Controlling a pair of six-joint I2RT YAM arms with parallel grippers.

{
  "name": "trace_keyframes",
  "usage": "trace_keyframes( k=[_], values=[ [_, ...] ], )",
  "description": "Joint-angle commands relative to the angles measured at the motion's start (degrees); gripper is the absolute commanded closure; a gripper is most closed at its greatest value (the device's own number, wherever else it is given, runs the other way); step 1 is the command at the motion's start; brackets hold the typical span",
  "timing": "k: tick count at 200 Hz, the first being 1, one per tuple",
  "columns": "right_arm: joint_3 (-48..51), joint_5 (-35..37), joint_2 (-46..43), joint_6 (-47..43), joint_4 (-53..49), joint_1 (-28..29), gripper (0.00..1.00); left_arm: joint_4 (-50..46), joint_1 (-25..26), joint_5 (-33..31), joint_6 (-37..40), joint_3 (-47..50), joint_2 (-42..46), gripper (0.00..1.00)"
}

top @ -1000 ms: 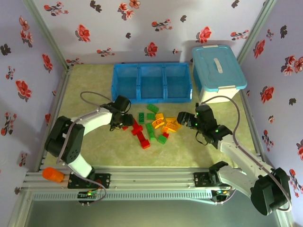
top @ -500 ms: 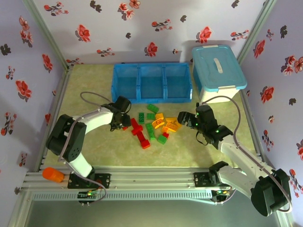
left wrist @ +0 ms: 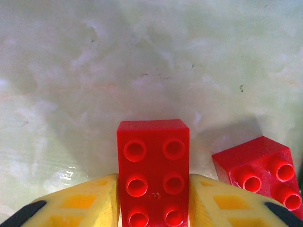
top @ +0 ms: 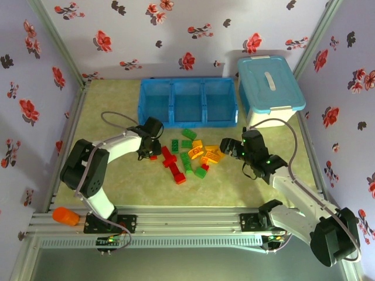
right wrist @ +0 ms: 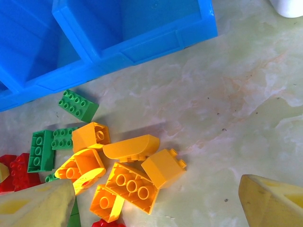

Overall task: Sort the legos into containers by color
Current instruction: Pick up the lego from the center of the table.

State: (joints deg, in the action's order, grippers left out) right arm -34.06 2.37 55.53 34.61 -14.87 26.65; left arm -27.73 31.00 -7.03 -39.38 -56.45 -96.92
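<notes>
So the left gripper (left wrist: 153, 201) had its 2 yellow fingers (left wrist: 85, 204) closed on the sides of a red brick (left wrist: 153, 161), studs facing the wrist camera in 2 columns, over the pale green table (left wrist: 142, 56). I couldn't tell if the brick was lifted or resting on the surface. Another red brick (left wrist: 258, 172) lay just to its right, not touching it. From the overhead camera that gripper was at the left edge of the lego pile (top: 190, 155), which lay on the table just on the near side of the blue tray (top: 187, 122), near but not touching it. The right gripper (top: 226, 145) sat at the right edge of the pile with its fingers spread wide apart and nothing between them. Its wrist view looked down at a bunch of orange bricks (right wrist: 124, 172) packed together, with a few green bricks (right wrist: 78, 104) to their left, closer to the tray wall. The white bin with the light-blue lid (top: 269, 88) stood just to the right of the tray at the far right of the table.
</notes>
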Motion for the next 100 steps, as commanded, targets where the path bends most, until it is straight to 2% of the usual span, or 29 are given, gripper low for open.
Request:
trace_keyframes(
  k=[1,42,71,100],
  values=[
    [-0.5,1.2,1.1,0.5,0.8,0.4,0.1,-1.5,-0.1,-0.9,1.2,-0.3,-1.4,0.58],
    [-0.1,1.3,2.2,0.7,1.8,0.4,0.1,-2.0,0.0,-1.0,1.6,-1.2,-2.4,0.59],
    [0.1,1.6,2.0,0.9,1.9,0.4,0.1,-2.9,0.1,-1.0,2.0,-2.5,-2.5,0.76],
    [0.7,1.9,1.1,1.2,1.8,0.4,0.11,-5.6,0.1,-2.3,3.1,-5.6,-0.2,0.78]
  ],
)
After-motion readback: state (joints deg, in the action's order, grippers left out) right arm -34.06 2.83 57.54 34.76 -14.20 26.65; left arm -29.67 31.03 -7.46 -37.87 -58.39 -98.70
